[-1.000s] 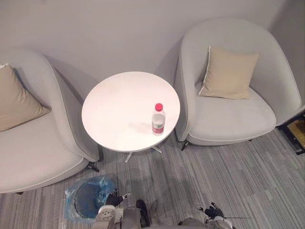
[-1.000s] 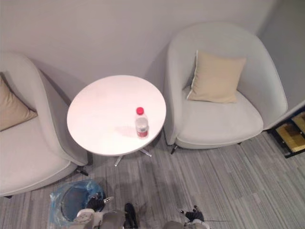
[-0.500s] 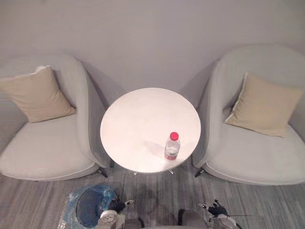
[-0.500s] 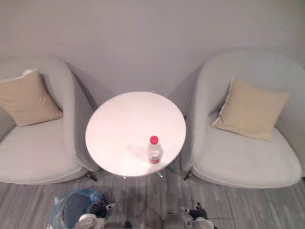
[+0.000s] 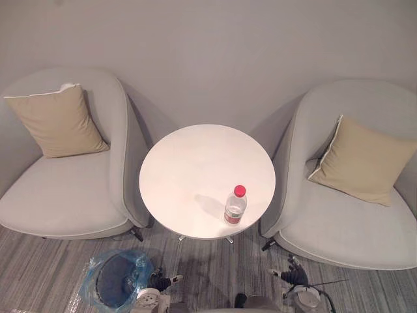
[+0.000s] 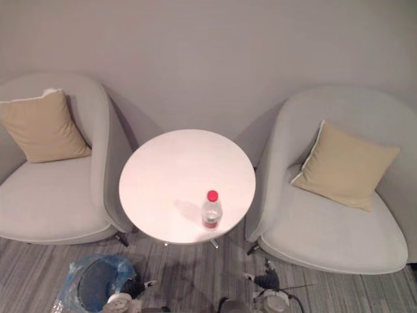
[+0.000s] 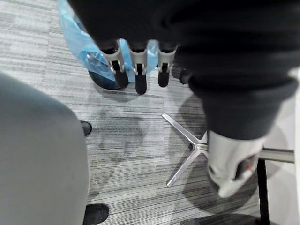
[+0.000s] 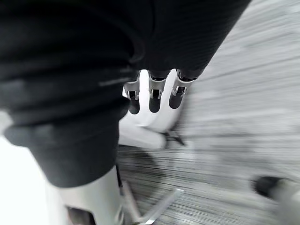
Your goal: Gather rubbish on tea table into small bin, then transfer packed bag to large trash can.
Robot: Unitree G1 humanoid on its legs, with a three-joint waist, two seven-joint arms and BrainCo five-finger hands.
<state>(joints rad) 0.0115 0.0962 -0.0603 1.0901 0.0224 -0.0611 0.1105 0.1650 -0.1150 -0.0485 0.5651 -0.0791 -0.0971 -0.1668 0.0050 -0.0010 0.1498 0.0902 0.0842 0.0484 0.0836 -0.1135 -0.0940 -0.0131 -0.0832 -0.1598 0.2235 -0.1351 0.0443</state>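
**Left eye view.** A round white tea table (image 5: 195, 163) stands between two grey armchairs (image 5: 65, 189), each with a beige cushion (image 5: 57, 122). A clear bottle (image 5: 235, 205) with a red cap stands upright near the table's front right edge. The small bin (image 5: 116, 282), lined with a blue bag, sits on the carpet (image 5: 215, 274) in front of the table, to the left. The left hand (image 5: 159, 282) hangs just beside the bin; the right hand (image 5: 293, 277) hangs low near the right armchair.

**Right eye view.** Same layout; the bottle is well apart from both hands.

**Left wrist view.** The left hand's fingers are straight and released, holding nothing, above the carpet; the bin lies past their tips, the table's metal foot (image 7: 183, 154) nearby.

**Right wrist view.** The right hand's fingers are straight and empty.
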